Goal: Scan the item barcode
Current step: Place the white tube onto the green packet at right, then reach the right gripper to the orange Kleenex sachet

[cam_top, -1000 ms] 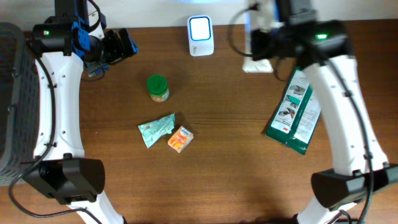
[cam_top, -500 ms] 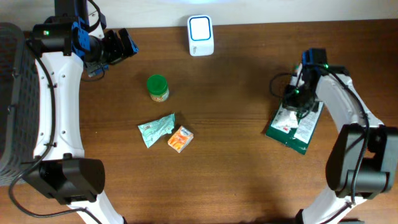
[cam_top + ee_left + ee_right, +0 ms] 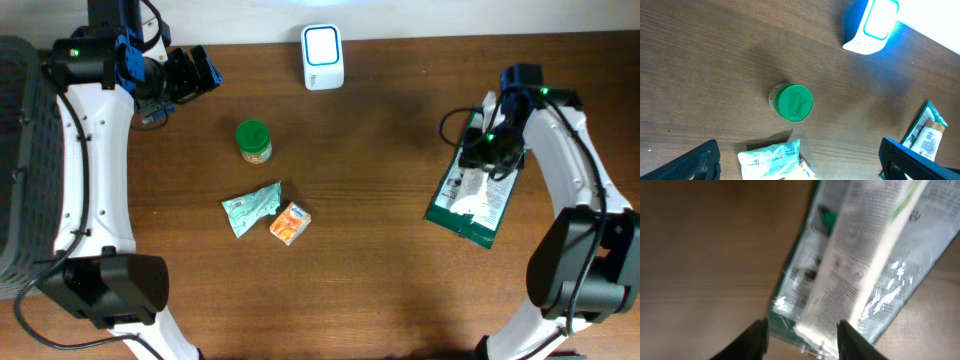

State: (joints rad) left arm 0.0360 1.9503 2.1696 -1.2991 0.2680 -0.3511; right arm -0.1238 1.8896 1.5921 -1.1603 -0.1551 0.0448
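Note:
The item, a flat green-and-white packet (image 3: 472,195), lies on the table at the right; in the right wrist view the packet (image 3: 865,265) fills much of the right of the frame, printed text up. My right gripper (image 3: 490,150) hovers low over its far end, jaws open, and the packet's lower edge runs between the fingers around the right gripper (image 3: 805,340). A white scanner (image 3: 323,57) with a blue-lit face stands at the back centre. My left gripper (image 3: 195,72) is open at the back left, with nothing held in the left gripper (image 3: 800,165).
A green-lidded jar (image 3: 253,140) stands left of centre. A teal pouch (image 3: 250,208) and a small orange packet (image 3: 290,223) lie in front of it. A grey basket (image 3: 20,160) sits off the table's left edge.
My right arm has come from the back near the scanner down over the packet at the right, and its jaws have gone from shut to open. The left arm has not moved.

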